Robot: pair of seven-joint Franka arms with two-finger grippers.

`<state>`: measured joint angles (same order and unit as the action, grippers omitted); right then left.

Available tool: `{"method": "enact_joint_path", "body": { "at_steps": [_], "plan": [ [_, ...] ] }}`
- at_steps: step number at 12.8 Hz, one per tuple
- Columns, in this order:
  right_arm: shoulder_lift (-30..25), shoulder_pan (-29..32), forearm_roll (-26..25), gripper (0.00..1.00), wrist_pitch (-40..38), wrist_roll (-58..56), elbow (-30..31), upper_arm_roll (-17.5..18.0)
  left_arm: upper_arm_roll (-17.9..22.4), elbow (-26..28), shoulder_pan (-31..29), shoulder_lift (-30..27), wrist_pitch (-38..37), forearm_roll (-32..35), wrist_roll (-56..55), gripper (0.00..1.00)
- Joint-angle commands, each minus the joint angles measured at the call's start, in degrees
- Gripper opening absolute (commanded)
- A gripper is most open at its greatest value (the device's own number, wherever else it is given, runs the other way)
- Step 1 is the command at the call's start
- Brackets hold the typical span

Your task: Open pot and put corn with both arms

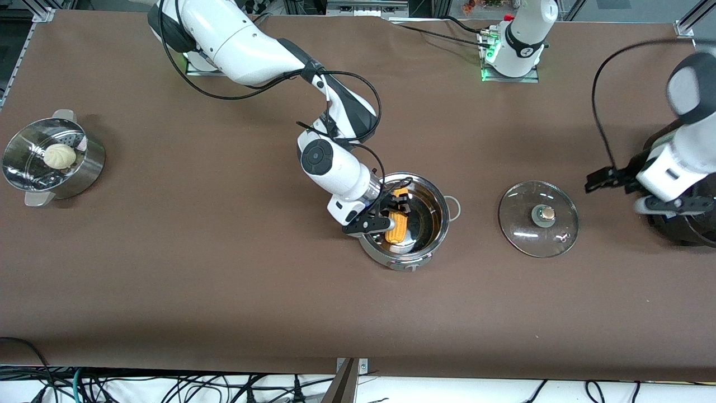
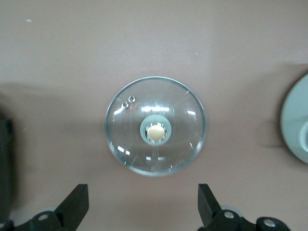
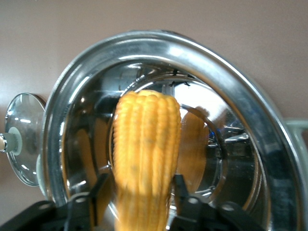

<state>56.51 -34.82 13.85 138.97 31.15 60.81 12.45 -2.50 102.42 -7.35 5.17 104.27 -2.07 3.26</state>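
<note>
The right pincer [image 1: 398, 211] sits just right of the frame's centre in the front view, dipped inside the open pot [image 1: 429, 246], and its two black fingers are opening around the corn [image 1: 397, 224]. In the right wrist view the cob [image 3: 144, 159] fills the middle of the picture, yellow-orange, between the opening fingers [image 3: 181, 192], with the shiny pot rim [image 3: 231, 82] curving around it. Whether the cob touches the pot's floor I can't tell.

The glass lid [image 1: 538, 219] lies flat on the brown worktop [image 1: 224, 280], right of centre, just beside the pot but apart from it, beige knob up.

Over at the right edge of the front view, the left pincer [image 1: 668, 202] hovers beside the black cooker [image 1: 685, 232]. The left wrist view shows its fingers [image 2: 77, 202] spread wide with nothing between them, and the lid [image 2: 155, 125] at the picture's centre.

Far left, the steamer [image 1: 53, 159] holds a pale bun [image 1: 60, 155].
</note>
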Motion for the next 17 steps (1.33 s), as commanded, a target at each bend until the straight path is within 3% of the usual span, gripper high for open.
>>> {"method": "enact_joint_path", "body": {
  "at_steps": [1,3,6,9,11,12,17],
  "plan": [
    [0.0,-1.1,-0.2,1.0,-1.3,0.5,-2.2,-0.6,-0.6,-7.1,-0.2,-2.4,-10.0,0.1,-3.6,1.0],
    [-1.8,-0.9,-1.6,1.0,-7.4,0.5,-2.3,-1.0,-0.7,-11.4,-0.2,-2.5,-13.2,0.1,-3.7,1.0],
    [-10.2,1.3,-2.2,1.0,-19.3,-0.7,-2.1,-5.8,-0.9,-11.8,-0.1,-2.5,-13.3,0.2,-3.8,1.0],
    [-18.0,1.9,-2.3,1.0,-30.4,-6.0,-1.7,-15.2,-0.7,-16.4,-0.1,-2.0,-14.7,1.4,-3.4,1.0],
    [-21.3,1.7,-5.0,1.0,-36.8,-6.3,-1.7,-21.1,-0.8,-17.2,0.0,-2.1,-15.0,1.1,-3.5,1.0],
    [-22.3,1.9,-6.5,1.0,-38.7,-6.4,-1.7,-22.3,-0.8,-17.3,0.0,-2.3,-15.6,0.5,-3.7,1.0],
    [-24.0,1.9,-6.5,1.0,-47.4,-13.5,-1.7,-35.8,-3.4,-17.3,0.5,-2.3,-18.2,1.4,-4.2,1.0]
  ]
}}
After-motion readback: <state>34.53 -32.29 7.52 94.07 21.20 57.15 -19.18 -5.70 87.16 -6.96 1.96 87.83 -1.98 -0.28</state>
